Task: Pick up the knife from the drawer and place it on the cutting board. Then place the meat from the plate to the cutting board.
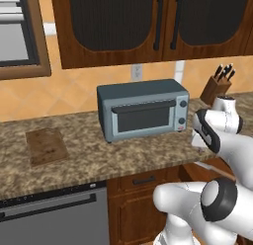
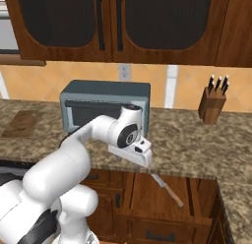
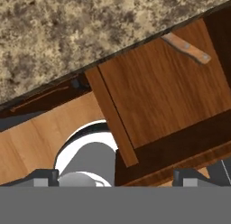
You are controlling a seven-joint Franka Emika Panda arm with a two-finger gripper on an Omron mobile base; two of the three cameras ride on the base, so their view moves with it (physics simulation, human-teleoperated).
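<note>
1. Firstly, in the left base view, the hand hangs at the front edge of the granite table. The grey toaster oven stands just behind it and to its left. The cutting board lies flat on the table, well apart from the hand, far to its left. A knife block stands behind the hand, near the wall.

2. In the right base view, the hand points down over the open drawer. The knife lies on the drawer floor, below the hand and a little to its right, not touched by it.

3. In the hand view, the two dark fingertips stand wide apart at the bottom, and nothing is between them. The knife lies at the far corner of the drawer, with its brown handle visible and the blade hidden under the table edge.
</note>
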